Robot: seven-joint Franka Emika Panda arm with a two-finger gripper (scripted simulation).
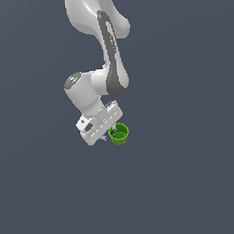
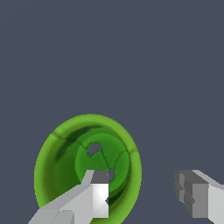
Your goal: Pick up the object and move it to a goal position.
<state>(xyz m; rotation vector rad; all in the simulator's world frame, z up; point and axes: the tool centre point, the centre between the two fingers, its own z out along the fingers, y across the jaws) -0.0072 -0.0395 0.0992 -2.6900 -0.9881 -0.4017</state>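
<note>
Seemingly alone on a plain dark grey ground, the white arm [image 1: 107, 64] reaches down in the exterior view, its wrist bent so the gripper [image 1: 112, 133] hangs low, tilted toward the exterior view's left. The green cup [image 1: 119, 134] sits right at the gripper's lower end, on the exterior view's right side of the white gripper body. Its mouth faces up and slightly toward the camera, showing the darker inside, so its long axis runs roughly vertical. Whether it rests on a surface cannot be told from this view.

From the wrist view, the cup [image 2: 61, 162] is seen almost straight down its opening: a bright green rim ring, darker walls tapering to a smaller round floor. One finger [image 2: 98, 197] reaches inside the cup's mouth, over the rim's near edge, while the other finger [image 2: 197, 197] stands well outside the cup, apart from its wall. The jaws are spread wide, straddling one side of the rim and not clamping it.
</note>
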